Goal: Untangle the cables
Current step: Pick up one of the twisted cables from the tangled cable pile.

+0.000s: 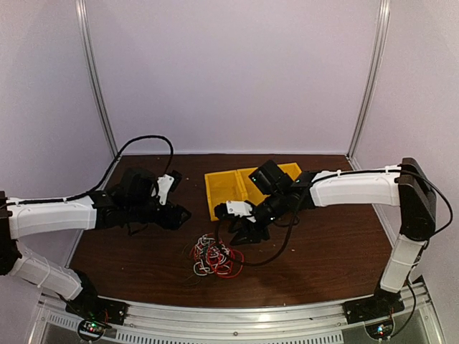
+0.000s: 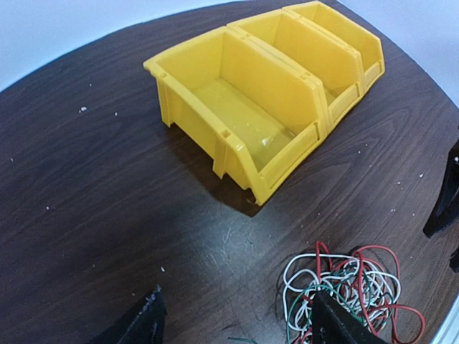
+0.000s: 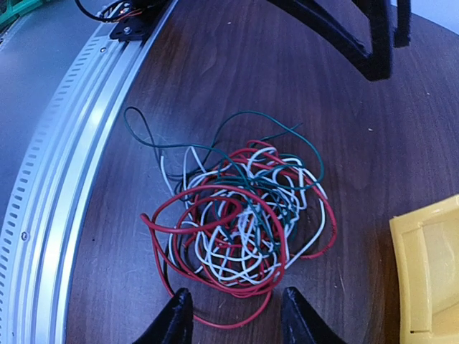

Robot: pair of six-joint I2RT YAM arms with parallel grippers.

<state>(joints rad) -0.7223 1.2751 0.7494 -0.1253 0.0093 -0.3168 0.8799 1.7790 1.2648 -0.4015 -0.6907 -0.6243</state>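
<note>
The cables (image 1: 213, 256) lie in one tangled clump of red, white and dark green wires on the dark wooden table, near the front middle. The clump fills the right wrist view (image 3: 240, 218) and shows at the lower right of the left wrist view (image 2: 351, 287). My right gripper (image 3: 233, 319) is open and empty, its fingertips well above the table near the clump. My left gripper (image 2: 237, 326) is open and empty, left of the clump, its fingers high above the table.
A yellow bin (image 1: 244, 188) with divided compartments stands behind the cables, also in the left wrist view (image 2: 265, 100) and at the right edge of the right wrist view (image 3: 430, 272). The aluminium rail (image 3: 64, 179) runs along the table's front edge.
</note>
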